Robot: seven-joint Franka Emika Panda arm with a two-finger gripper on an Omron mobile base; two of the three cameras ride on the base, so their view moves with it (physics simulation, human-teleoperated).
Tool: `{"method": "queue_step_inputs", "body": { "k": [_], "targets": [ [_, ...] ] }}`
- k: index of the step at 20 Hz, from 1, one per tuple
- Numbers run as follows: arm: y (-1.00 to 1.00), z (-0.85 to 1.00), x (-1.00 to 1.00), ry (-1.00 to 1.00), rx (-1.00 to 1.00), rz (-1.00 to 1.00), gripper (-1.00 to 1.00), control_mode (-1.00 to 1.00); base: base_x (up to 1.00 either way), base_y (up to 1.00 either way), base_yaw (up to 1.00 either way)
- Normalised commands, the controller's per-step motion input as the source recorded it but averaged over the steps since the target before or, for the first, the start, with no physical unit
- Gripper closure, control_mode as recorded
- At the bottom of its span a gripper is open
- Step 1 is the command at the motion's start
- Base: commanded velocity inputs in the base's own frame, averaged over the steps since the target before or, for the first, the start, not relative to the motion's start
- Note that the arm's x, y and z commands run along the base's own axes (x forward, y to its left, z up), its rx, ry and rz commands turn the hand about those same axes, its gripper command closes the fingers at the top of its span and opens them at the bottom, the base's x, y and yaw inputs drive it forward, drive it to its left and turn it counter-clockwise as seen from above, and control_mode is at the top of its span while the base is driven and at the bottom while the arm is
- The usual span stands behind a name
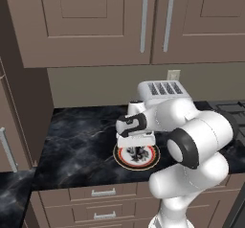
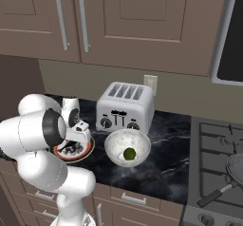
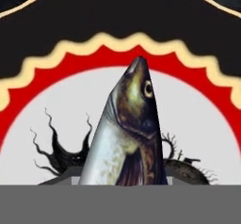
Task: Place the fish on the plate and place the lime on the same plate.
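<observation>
Hand view: the fish (image 3: 129, 133) lies over the white centre of the plate (image 3: 117, 25), its head pointing to twelve o'clock toward the red ring. Whether the jaws grip it or stand open I cannot tell. In the right base view the gripper (image 2: 73, 144) hangs low over the plate (image 2: 85, 153) on the dark counter (image 2: 166, 163). At three o'clock from the plate, the lime (image 2: 129, 153) sits inside a white bowl (image 2: 127, 146), with a toaster (image 2: 126, 107) behind.

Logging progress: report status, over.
Gripper low over plate, fingers' state unclear. Fish at plate. Lime in white bowl. Nothing in the way.
</observation>
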Motion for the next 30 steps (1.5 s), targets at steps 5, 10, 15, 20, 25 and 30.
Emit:
{"method": "queue_step_inputs", "body": {
  "k": [5, 10, 15, 20, 25, 30],
  "targets": [
    [0.00, 0.10, -0.02, 0.00, -0.01, 0.00, -1.00, -1.00, 0.00, 0.00, 0.00],
    [0.00, 0.54, -0.11, -0.04, -0.03, 0.00, -1.00, -1.00, 0.00, 0.00, 0.00],
    [0.00, 0.78, -0.32, -0.08, 0.00, 0.00, -1.00, -1.00, 0.00, 0.00, 0.00],
    [-0.33, 0.57, -0.50, -0.11, 0.00, 0.00, -1.00, -1.00, 0.00, 0.00, 0.00],
    [-0.92, 0.23, -0.16, 0.00, 0.03, 0.00, -1.00, -1.00, 0.00, 0.00, 0.00],
    [-1.00, 0.18, -0.06, 0.00, 0.00, -0.05, -1.00, -1.00, 0.00, 0.00, 0.00]
  ]
}}
